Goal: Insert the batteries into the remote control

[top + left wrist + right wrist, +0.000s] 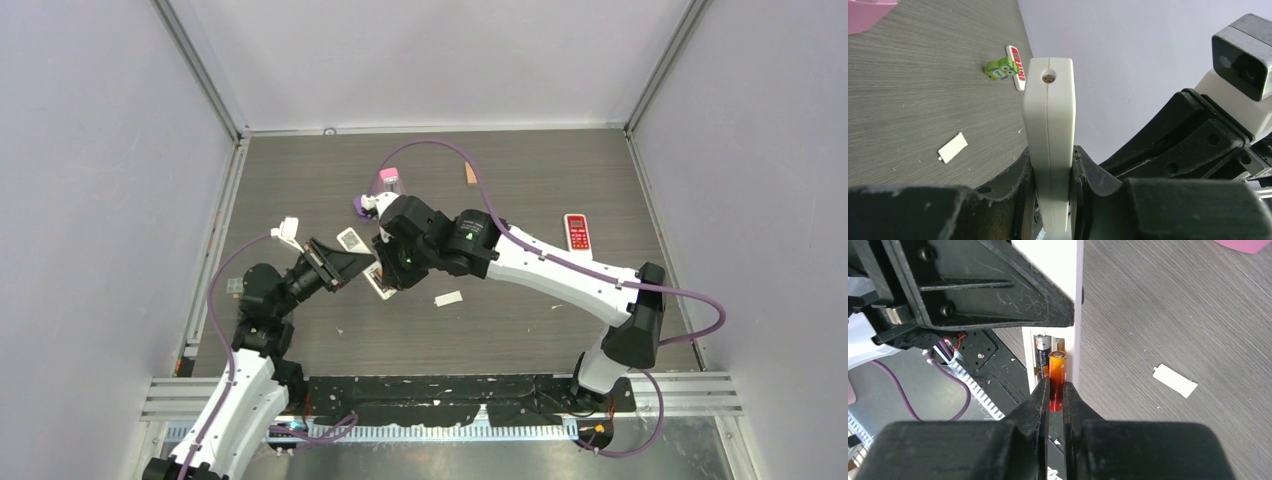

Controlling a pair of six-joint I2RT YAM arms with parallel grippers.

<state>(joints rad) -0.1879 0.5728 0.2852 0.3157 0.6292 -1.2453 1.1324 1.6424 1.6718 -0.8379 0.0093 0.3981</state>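
I'm on the second cell. My left gripper (1050,165) is clamped on the white remote control (1048,125), holding it edge-on with its body running out ahead of the jaws and the open battery bay turned toward my right arm. My right gripper (1055,390) pinches the red-orange battery (1057,370) by its near end, fingers pressed against its sides.

The battery sits straight ahead of my right fingertips, in the slot against the remote's side wall. A dark battery (1042,352) lies in the neighbouring slot, just to the left of it. The red-orange battery's long axis runs along the remote's length, parallel to the dark one. Its green-rimmed end points away from my right fingers, toward the left gripper's finger beyond. I can't tell whether it is fully down between its contacts.

As I judge it, the next move calls for a gentle push into the bay while the left grip holds firm, then spreading the right fingers without dragging the cell out. The battery cover (1174,380) lies flat on the table off to the right of my right gripper, well apart, for fetching afterwards.
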